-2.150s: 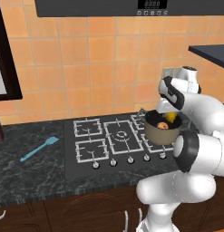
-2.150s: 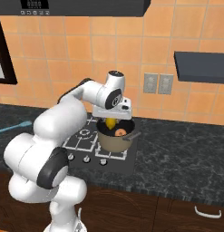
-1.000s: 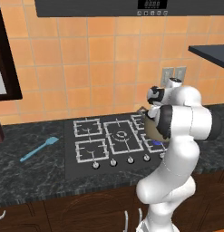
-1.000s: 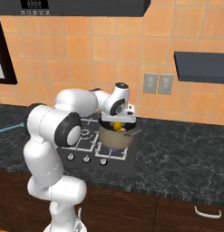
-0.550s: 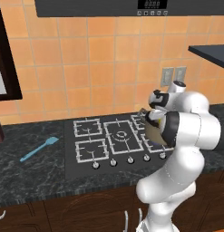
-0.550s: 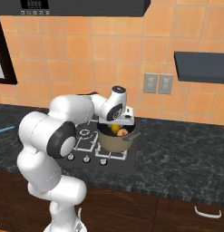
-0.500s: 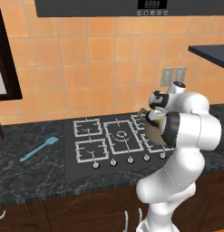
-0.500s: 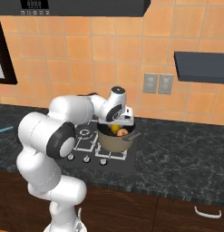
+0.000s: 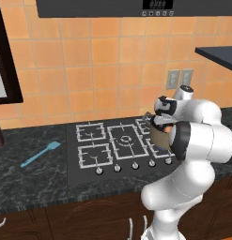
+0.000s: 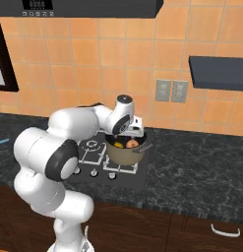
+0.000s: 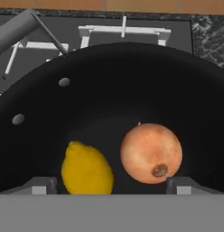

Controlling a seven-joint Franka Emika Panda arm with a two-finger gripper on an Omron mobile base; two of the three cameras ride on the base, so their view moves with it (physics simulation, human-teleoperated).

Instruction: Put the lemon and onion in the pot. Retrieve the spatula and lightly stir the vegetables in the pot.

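Now both vegetables are inside the squat tan-beige pot with the dark inside (image 10: 124, 153): the small bright yellow oval lemon (image 11: 87, 170) lies on the pot floor just beside the small round orange-brown onion (image 11: 151, 153), with a narrow gap between them as I see it from my hand camera. My two-finger gripper (image 11: 111, 186) hangs over the pot mouth, its fingers standing wide apart at both sides of the vegetables and holding nothing.

So I judge the first part finished, and the step in hand is to fetch the slim light-blue spatula with the long straight handle (image 9: 39, 154). It lies flat on the dark stone counter (image 9: 37, 178), well apart from the pot, on the far side of the black stove (image 9: 118, 143).

To do it well, I should first lift straight up so my fingers do not catch the pot rim or its handle. I would then grasp the spatula's handle across its width, near the middle, because it lies low on the counter and could slide away.
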